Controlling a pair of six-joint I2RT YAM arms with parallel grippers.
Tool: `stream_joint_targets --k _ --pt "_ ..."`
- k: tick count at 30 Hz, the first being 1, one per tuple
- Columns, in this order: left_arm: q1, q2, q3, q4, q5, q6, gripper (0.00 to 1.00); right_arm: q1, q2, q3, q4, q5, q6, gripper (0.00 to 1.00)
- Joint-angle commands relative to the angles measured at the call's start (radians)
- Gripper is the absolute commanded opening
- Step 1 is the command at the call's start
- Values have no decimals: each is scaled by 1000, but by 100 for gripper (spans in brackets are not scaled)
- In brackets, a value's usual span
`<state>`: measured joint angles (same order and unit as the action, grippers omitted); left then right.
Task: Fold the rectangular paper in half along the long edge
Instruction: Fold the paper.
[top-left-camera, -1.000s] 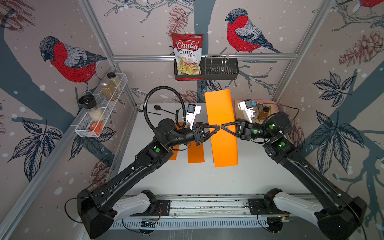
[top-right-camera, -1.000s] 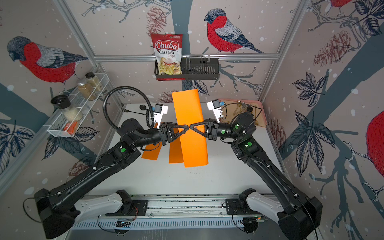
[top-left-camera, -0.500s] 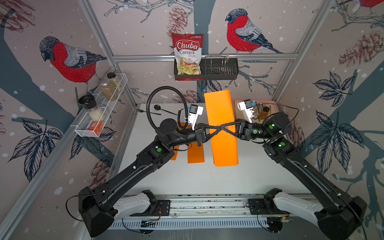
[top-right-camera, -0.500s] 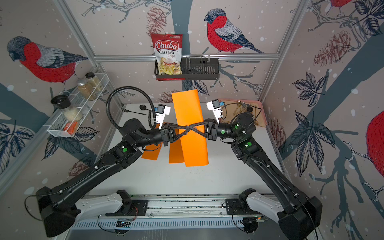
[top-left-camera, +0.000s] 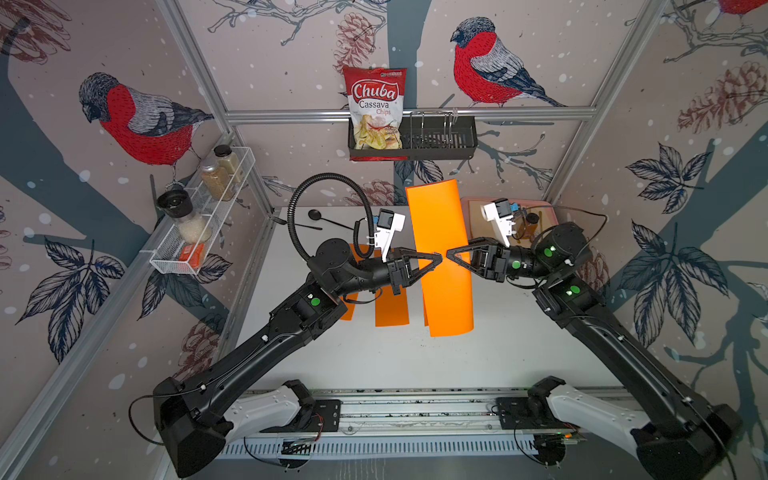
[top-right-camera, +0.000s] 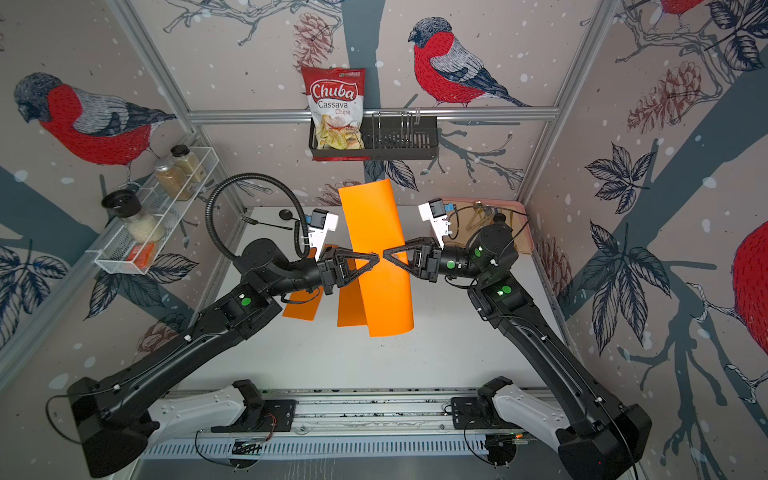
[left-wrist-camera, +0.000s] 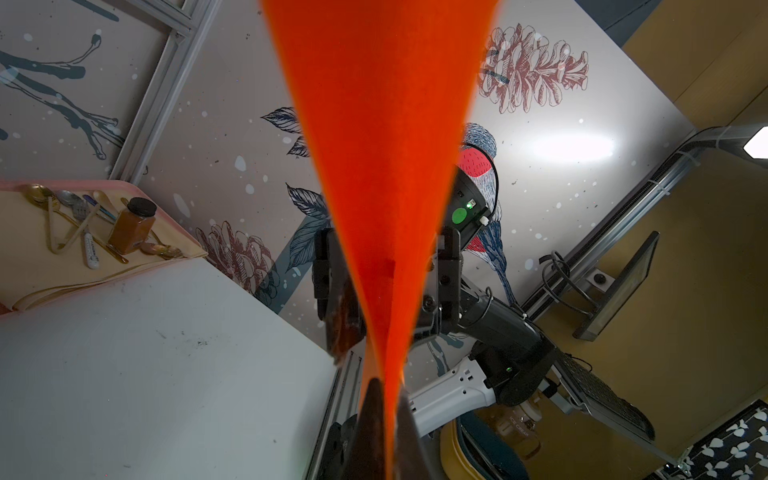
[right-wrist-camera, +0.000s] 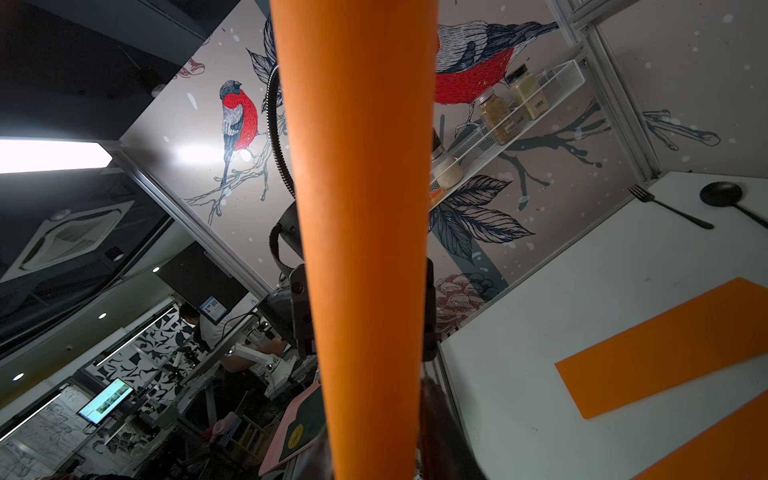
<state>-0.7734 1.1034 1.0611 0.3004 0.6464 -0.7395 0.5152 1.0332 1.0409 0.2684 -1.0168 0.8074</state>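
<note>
Orange paper (top-left-camera: 446, 291) sits clamped in the left jaws; the right jaws straddle it, grip unclear.

Both your arms rise from their bases and lean inward, wrists roughly level. Your left gripper (top-left-camera: 437, 257) and right gripper (top-left-camera: 450, 254) point tip to tip, almost meeting. The left jaws are pinched tight on the orange paper (top-left-camera: 434, 216). The right jaws' gap is small.
</note>
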Motion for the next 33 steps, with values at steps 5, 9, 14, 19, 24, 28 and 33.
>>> stream_joint_targets --k 5,9,14,19,24,28,33 --pt "-1 -7 7 22 -3 18 0 -9 -10 19 -27 -5 -30 17" --pt "-1 -8 7 17 -4 19 0 -12 -19 25 -26 -13 -30 14" --pt "0 -11 7 13 -6 20 0 -11 -31 28 -26 -25 -29 11" --pt "-1 -11 7 14 -6 21 0 -11 -37 42 -74 -22 -60 7" --pt "0 -14 7 13 -6 22 0 -18 -38 58 -143 -17 -110 4" --pt "-1 -17 8 11 -6 22 0 -30 -44 70 -196 -8 -147 0" --pt "0 -16 10 17 -4 17 0 -35 -52 71 -202 -7 -156 0"
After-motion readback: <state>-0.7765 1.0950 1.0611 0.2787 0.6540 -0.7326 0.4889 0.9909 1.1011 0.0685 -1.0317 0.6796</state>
